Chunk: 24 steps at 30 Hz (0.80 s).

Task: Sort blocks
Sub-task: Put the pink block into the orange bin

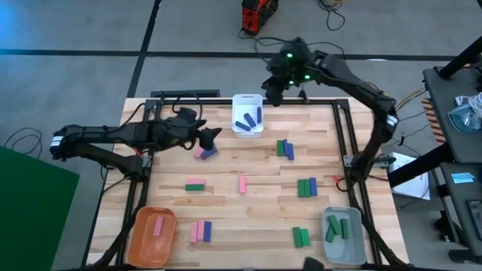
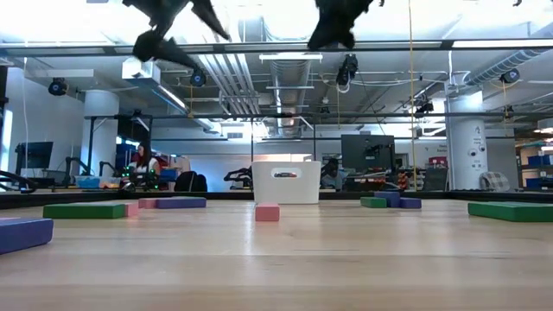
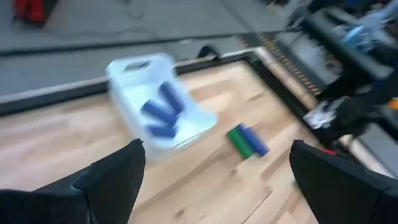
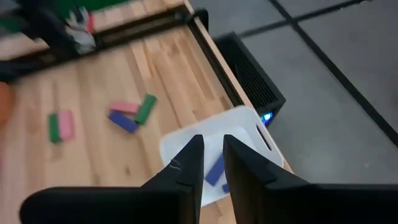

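- The left gripper (image 1: 213,135) hovers above the table just left of the white bin (image 1: 248,129), fingers spread wide and empty in the left wrist view. Directly below it a pink block (image 1: 200,151) and a blue block (image 1: 208,153) lie together, plausibly its next target.
- The right gripper (image 1: 273,92) hangs at the far edge, just right of the white bin; its fingers (image 4: 186,163) are nearly together with nothing between them. Being this close to the bin suggests a blue piece has been dropped there.
- Blue blocks in the bin (image 1: 247,120) already lie in the white bin. The orange bin (image 1: 142,239) at the near left holds one pink bar (image 1: 159,226), and the grey bin (image 1: 354,250) at the near right holds green bars (image 1: 337,227), so each colour seems to have its own corner.
- Much remains loose on the wooden table (image 1: 226,218): a green-and-pink pair (image 1: 195,186), a lone pink block (image 1: 242,183) near the middle, a green-and-blue pair (image 1: 285,148) right of centre, a green-and-blue cluster (image 1: 306,187) farther right, two pinks with a blue (image 1: 199,230) at the near left, and near green blocks (image 1: 300,237) beside the grey bin.
- Judged from this spread, the sorting is under way but far from finished.
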{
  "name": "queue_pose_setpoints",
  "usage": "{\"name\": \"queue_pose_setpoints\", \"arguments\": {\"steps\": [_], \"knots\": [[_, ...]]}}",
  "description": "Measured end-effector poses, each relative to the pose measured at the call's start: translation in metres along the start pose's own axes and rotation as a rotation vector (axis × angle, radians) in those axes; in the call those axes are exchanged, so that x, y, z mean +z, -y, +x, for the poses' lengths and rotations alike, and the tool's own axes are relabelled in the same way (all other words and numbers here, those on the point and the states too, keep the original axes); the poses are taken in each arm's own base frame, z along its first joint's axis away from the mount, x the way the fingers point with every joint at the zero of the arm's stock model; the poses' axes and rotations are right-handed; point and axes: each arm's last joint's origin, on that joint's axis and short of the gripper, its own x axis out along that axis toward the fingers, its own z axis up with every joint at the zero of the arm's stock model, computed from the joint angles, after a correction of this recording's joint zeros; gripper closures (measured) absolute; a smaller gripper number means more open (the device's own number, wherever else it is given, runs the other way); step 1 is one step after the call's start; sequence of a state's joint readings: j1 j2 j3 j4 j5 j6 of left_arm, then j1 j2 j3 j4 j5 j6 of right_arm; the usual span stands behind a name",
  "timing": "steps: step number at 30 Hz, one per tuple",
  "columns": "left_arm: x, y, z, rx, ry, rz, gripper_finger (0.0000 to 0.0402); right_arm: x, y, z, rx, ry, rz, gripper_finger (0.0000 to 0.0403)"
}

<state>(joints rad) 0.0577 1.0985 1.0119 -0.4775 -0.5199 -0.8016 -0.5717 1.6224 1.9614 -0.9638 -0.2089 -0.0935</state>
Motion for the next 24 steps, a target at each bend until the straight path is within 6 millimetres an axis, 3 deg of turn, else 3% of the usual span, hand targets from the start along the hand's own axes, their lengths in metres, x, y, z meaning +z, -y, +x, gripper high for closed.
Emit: {"name": "queue_pose_setpoints", "arguments": {"steps": [5, 9, 19, 24], "knots": [[-0.002, -0.02, 0.008, 0.087, -0.144, -0.016, 0.0031, 0.003, -0.012, -0.025, 0.013, 0.054, 0.029, 0.0359], [-0.006, -0.032, 0.02, 0.18, -0.247, -0.038, 0.0031, 0.003, -0.017, -0.03, 0.022, 0.06, 0.05, 0.0356], [-0.031, -0.062, 0.081, 0.299, -0.68, -0.041, 0.0031, -0.007, -0.029, -0.011, 0.058, -0.068, 0.059, 0.036], [-0.039, -0.072, 0.099, 0.356, -0.746, 0.005, 0.0032, -0.011, -0.033, -0.006, 0.069, -0.106, 0.058, 0.0358]]}}
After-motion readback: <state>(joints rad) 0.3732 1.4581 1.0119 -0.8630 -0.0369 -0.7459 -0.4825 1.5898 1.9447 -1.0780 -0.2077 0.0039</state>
